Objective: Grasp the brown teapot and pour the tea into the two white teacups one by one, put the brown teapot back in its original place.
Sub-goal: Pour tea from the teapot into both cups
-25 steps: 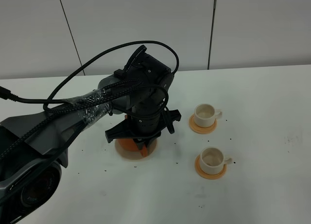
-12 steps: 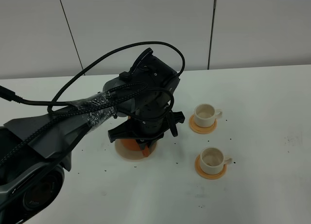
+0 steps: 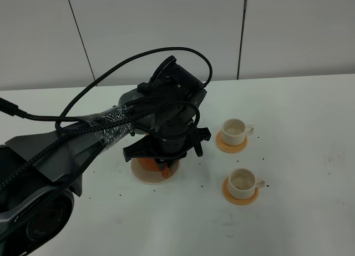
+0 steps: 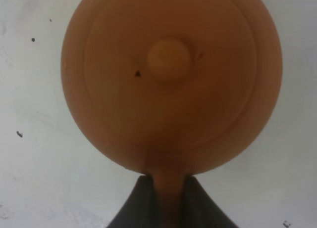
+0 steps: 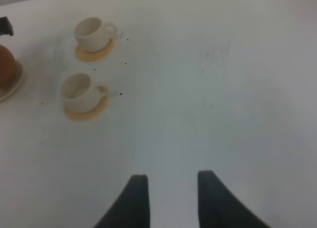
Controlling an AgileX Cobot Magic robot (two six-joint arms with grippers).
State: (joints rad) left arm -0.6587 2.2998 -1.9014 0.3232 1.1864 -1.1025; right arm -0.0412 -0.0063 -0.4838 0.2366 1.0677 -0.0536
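Note:
The brown teapot (image 4: 171, 79) fills the left wrist view from above, knobbed lid up. My left gripper (image 4: 168, 205) is shut on its handle, one dark finger on each side. In the exterior high view the left arm covers most of the teapot (image 3: 147, 163), which sits at the beige trivet, the original place (image 3: 145, 176). The two white teacups (image 3: 234, 130) (image 3: 242, 180) stand on tan coasters to the right; their insides look pale and no tea shows. My right gripper (image 5: 168, 198) is open over bare table, far from the cups (image 5: 90, 33) (image 5: 78, 88).
The left arm's black body and cable loop (image 3: 138, 61) hang over the table's left half. Small dark specks dot the white tabletop (image 3: 305, 156). A white panelled wall runs along the table's far edge.
The left arm's wrist shifted slightly to the right, then held still. The teapot stays at the trivet and the cups have not moved.

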